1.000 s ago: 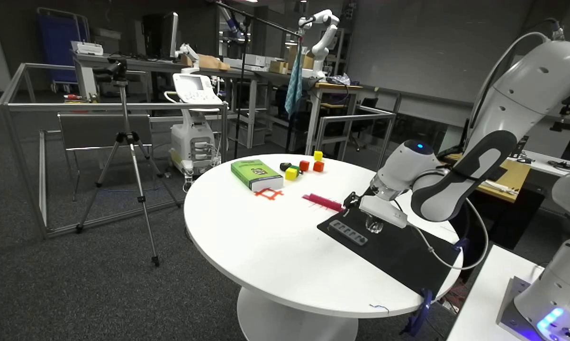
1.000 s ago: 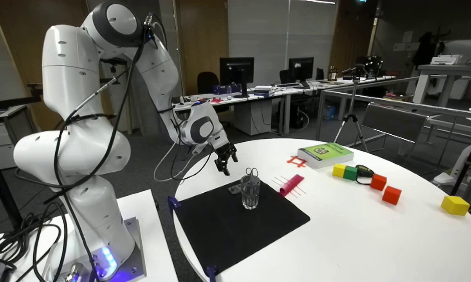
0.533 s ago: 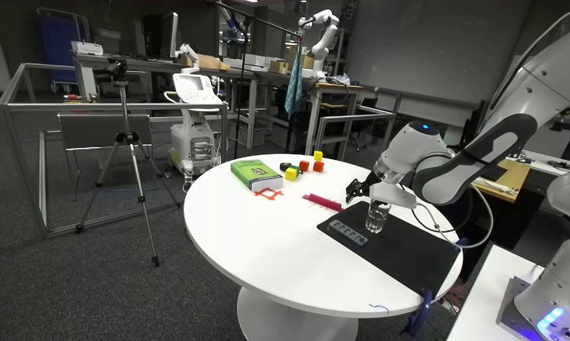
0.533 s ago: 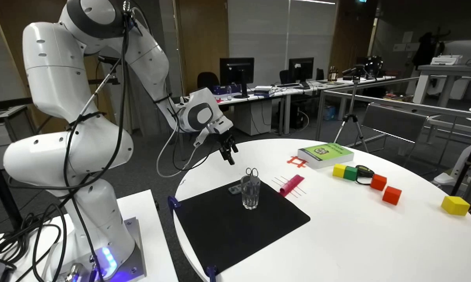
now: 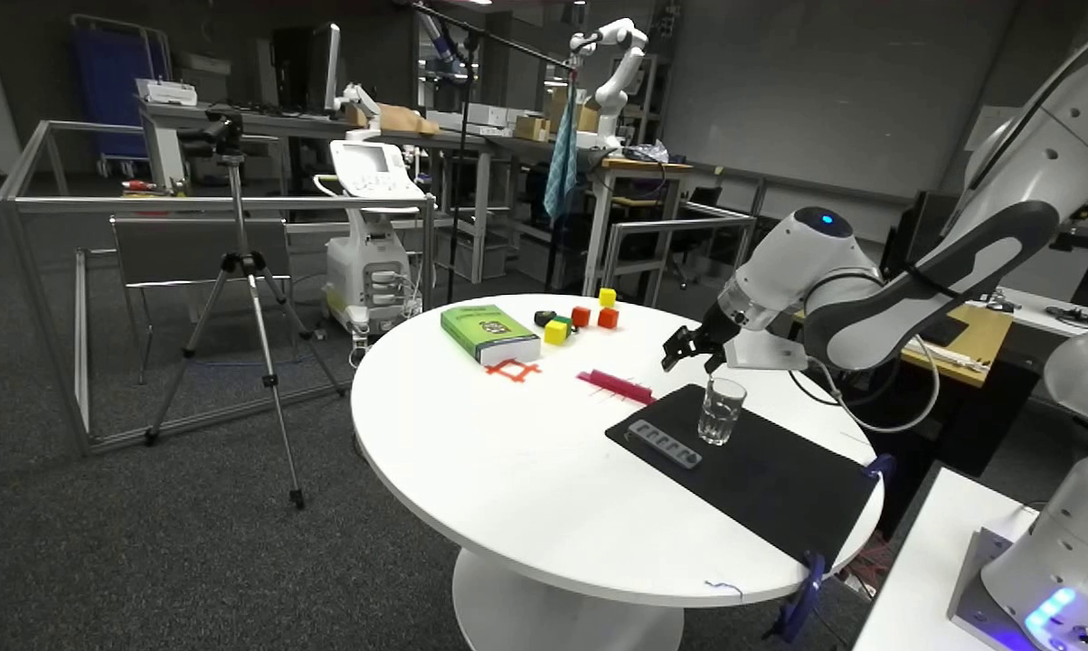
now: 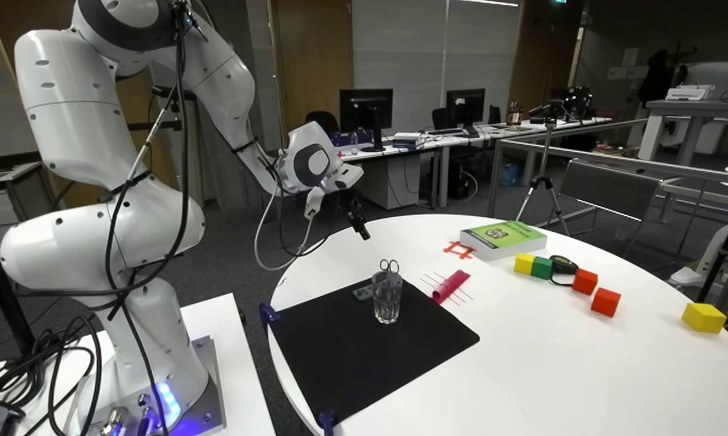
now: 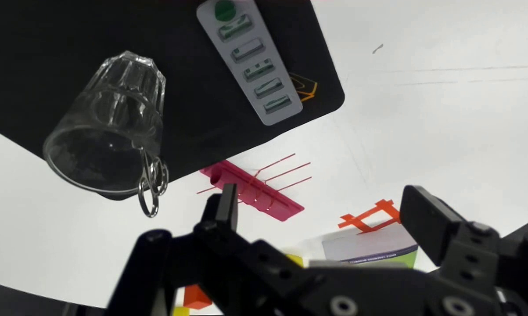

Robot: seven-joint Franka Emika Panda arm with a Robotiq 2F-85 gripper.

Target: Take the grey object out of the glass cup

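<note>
Floor: dark grey carpet (image 5: 182,561). Foreground: round white pedestal table (image 5: 507,470). Background, in an exterior view: silver metal-frame railing (image 5: 100,205); behind it, white upright console (image 5: 363,258) with tilted screen (image 5: 371,160); long grey workbench (image 5: 483,208); tall blue panel (image 5: 120,81). Background, in an exterior view: long white desk (image 6: 451,140) with two black monitors (image 6: 367,114); black chair (image 6: 322,123); tall brown wood-toned panel (image 6: 314,66); pale grey wall (image 6: 397,51); white strip light (image 6: 491,2).

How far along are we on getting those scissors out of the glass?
Done: no removal yet; the scissors are inside the upright glass, top end above its rim.
In hand: the tool hangs open, gripping nothing, apart from the glass.
Left: likely lining up, closing on that top end, and lifting the scissors clear.
</note>
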